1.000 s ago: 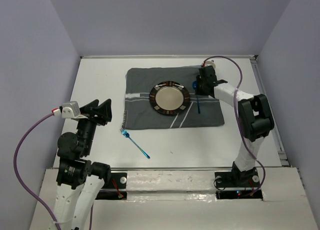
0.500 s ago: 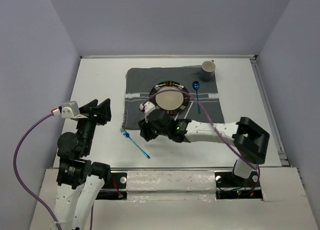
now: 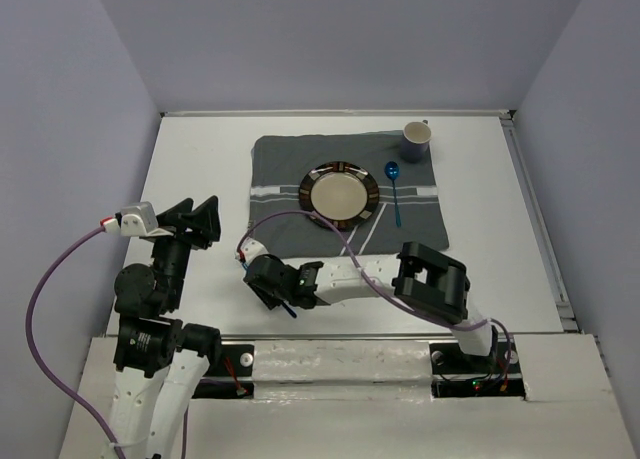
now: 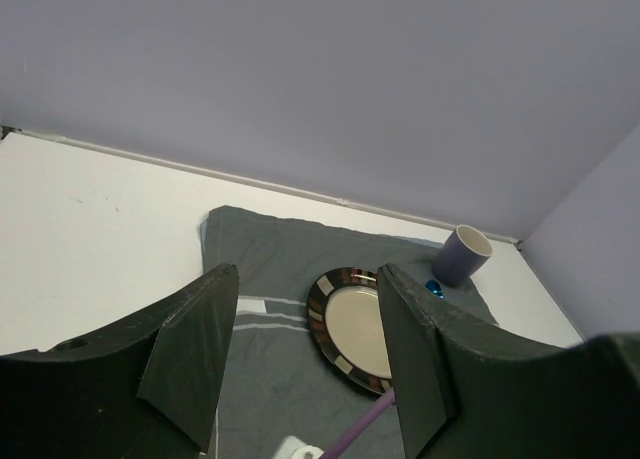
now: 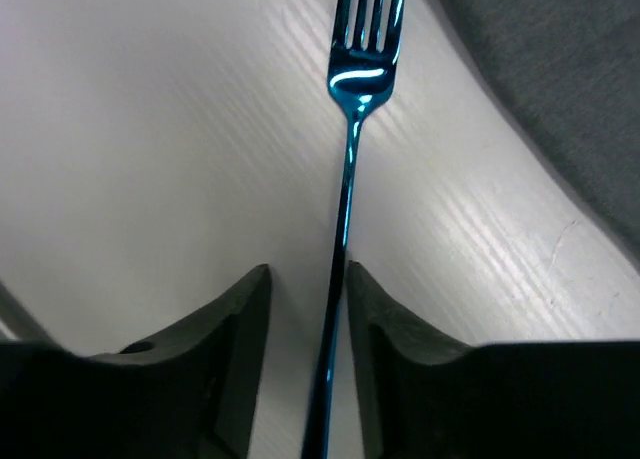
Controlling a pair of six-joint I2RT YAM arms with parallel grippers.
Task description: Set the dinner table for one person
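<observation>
A moment ago the right arm was up at the far right corner, by the cup [image 3: 417, 139]. It has since swung right across to the near side, left of the middle, and now lies low over the worktop [image 3: 200, 159]. Its right gripper [image 5: 307, 274] has come down on the blue fork [image 5: 346, 179]. The wrist view shows the two fingers at a narrow gap, one each side of the handle. The handle runs close along one finger with a sliver of white showing on the other side, so I judge it not yet clamped. The tines point away from the gripper, toward the corner of the grey mat [image 3: 280, 169]. The fork is flat on the bare white surface, just off the mat's near left corner. The worktop itself fills the whole floor of the enclosure, with the mat set toward its far edge. On the mat sit the plate [image 3: 339, 194], the spoon [image 3: 394, 189] just to its right, and the cup at the mat's far right corner. The left gripper [image 4: 300, 369] hangs near the left edge, spread wide and holding nothing. As I read it, the cup is done and the fork is the last piece to bring beside the plate.
</observation>
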